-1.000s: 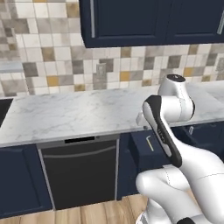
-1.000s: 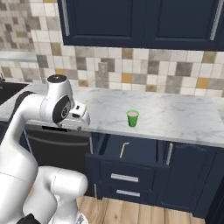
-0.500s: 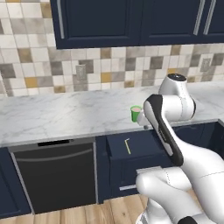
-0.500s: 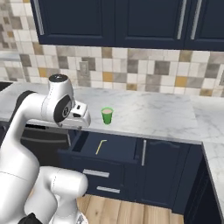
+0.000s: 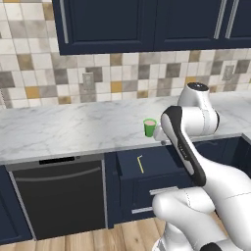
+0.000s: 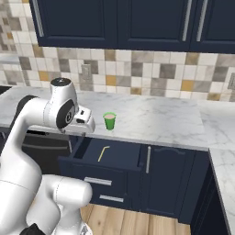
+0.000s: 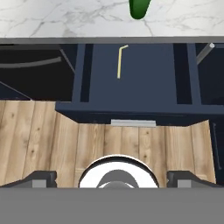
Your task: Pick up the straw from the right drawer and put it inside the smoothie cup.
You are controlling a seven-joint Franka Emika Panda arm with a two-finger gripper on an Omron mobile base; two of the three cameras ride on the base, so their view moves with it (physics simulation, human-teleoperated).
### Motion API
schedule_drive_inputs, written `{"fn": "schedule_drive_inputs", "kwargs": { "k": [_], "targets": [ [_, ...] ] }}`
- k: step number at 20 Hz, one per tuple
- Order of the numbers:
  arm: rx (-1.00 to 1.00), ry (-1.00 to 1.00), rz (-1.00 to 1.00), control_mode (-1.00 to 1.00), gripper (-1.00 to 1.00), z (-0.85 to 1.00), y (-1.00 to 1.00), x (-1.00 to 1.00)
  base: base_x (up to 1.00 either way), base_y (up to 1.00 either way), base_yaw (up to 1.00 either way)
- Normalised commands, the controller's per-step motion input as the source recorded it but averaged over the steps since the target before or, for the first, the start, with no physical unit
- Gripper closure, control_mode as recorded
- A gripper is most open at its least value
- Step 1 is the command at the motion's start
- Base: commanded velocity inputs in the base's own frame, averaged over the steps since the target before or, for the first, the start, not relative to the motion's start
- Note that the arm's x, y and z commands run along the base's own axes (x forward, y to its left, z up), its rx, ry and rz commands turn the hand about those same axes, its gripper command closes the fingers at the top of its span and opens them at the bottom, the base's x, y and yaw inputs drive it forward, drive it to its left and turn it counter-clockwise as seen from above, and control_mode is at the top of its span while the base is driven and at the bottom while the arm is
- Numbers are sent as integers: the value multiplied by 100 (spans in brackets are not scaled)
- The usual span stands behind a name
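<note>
The right drawer (image 5: pixel 156 172) (image 6: pixel 120 155) (image 7: pixel 144 76) stands pulled out, its dark inside showing. The thin pale straw (image 5: pixel 140 164) (image 6: pixel 103 153) (image 7: pixel 120 61) lies flat in its left part. On the marble counter just behind the drawer stands the small green smoothie cup (image 5: pixel 149 127) (image 6: pixel 109 121) (image 7: pixel 140 8), upright. My gripper (image 6: pixel 86 127) (image 7: pixel 113 179) hangs open and empty above the drawer's front left corner, facing down, level with the counter's edge. It is apart from both straw and cup.
A black dishwasher front (image 5: pixel 59 196) (image 6: pixel 43 147) sits left of the drawer. A navy cabinet door (image 6: pixel 170 179) with a bar handle is on its right. Lower drawers (image 6: pixel 98 190) sit beneath. Wooden floor (image 7: pixel 52 140) lies in front. Upper cabinets (image 5: pixel 147 24) hang over the counter (image 5: pixel 68 130).
The whole picture has slid as the base drove to the right, bringing the open drawer, straw and cup toward the middle. The gripper stays open and empty.
</note>
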Motion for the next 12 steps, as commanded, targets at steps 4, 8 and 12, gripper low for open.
{"fn": "schedule_drive_inputs", "kwargs": {
  "k": [4, 8, 12],
  "targets": [
    [0, 0, 0, -100, -100, 0, 0, 0, 0, 0, 0],
    [0, 0, 0, -100, -100, -3, 0, 13, 0, 0, 0],
    [0, 5, 0, -100, -100, -19, 0, 29, 0, 0, 0]
  ]
}}
